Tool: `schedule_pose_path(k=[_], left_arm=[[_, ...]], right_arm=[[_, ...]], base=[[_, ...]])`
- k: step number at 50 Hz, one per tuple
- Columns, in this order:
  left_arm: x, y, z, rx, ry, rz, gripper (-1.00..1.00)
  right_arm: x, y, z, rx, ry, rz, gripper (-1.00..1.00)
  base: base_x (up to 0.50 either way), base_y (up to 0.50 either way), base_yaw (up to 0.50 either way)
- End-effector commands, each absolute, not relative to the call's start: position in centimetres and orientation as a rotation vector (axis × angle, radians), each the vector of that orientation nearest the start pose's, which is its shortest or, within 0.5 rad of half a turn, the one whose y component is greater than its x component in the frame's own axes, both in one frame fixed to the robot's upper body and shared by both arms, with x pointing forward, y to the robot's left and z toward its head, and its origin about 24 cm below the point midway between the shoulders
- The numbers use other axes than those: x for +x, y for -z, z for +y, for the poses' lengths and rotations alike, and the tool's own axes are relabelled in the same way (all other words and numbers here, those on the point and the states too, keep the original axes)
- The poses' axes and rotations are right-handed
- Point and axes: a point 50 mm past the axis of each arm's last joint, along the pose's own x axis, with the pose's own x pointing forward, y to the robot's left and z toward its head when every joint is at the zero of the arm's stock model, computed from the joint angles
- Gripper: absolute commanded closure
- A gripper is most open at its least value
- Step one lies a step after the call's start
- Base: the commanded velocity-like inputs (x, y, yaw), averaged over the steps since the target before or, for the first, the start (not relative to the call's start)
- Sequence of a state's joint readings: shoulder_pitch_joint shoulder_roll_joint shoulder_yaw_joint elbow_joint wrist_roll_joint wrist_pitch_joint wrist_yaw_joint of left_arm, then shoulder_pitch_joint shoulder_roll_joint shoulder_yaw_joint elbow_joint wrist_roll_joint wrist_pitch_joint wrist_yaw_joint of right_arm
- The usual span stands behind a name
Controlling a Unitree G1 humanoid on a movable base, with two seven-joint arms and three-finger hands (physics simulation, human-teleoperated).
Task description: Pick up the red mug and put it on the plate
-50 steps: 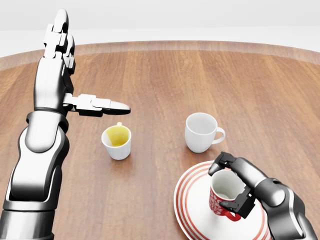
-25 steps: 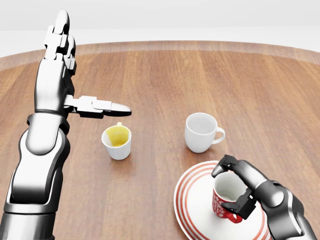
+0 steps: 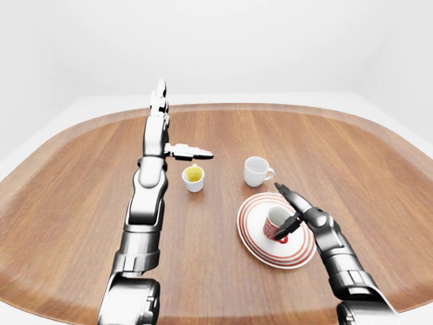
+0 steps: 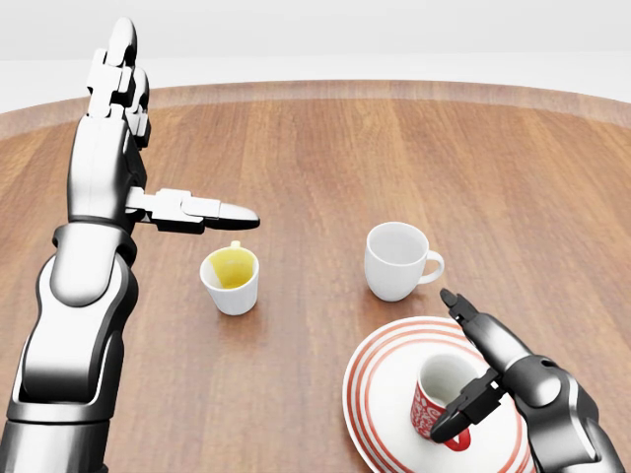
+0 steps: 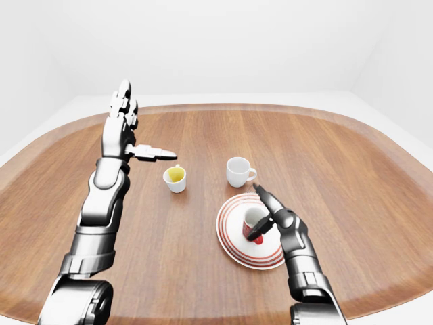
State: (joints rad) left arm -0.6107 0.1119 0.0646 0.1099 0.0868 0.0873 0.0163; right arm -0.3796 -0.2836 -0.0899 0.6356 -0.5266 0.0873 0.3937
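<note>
On plate (image 4: 380, 419), head view lower right: red mug (image 4: 439, 392) upright. Right hand (image 4: 480, 370) beside mug, fingers spread, one tip at mug's side. Left hand (image 4: 148, 163) raised at left, fingers extended. Yellow cup (image 4: 231, 279), white cup (image 4: 397, 260) on table (image 4: 315, 148).

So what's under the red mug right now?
The red mug stands on the red-striped plate, near its middle. The plate rests on the wooden table. The mug's base and the plate beneath it are hidden. The right hand is open beside the mug.
</note>
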Motion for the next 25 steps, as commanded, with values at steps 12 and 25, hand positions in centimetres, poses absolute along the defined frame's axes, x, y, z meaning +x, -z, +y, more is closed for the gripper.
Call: schedule_pose_path(k=[12, 25], left_arm=[[34.4, -19.4, 14.0, 0.18, 0.025, -0.423, -1.0], [34.2, -20.5, 13.8, 0.193, 0.033, -0.465, -1.0]], right_arm=[[31.0, -0.9, -21.9, -0.686, -0.295, 0.456, -1.0], [31.3, -7.0, -20.1, -0.787, -0.367, 0.217, -1.0]], base=[[0.0, 0.0, 0.0], [0.0, 0.0, 0.0]])
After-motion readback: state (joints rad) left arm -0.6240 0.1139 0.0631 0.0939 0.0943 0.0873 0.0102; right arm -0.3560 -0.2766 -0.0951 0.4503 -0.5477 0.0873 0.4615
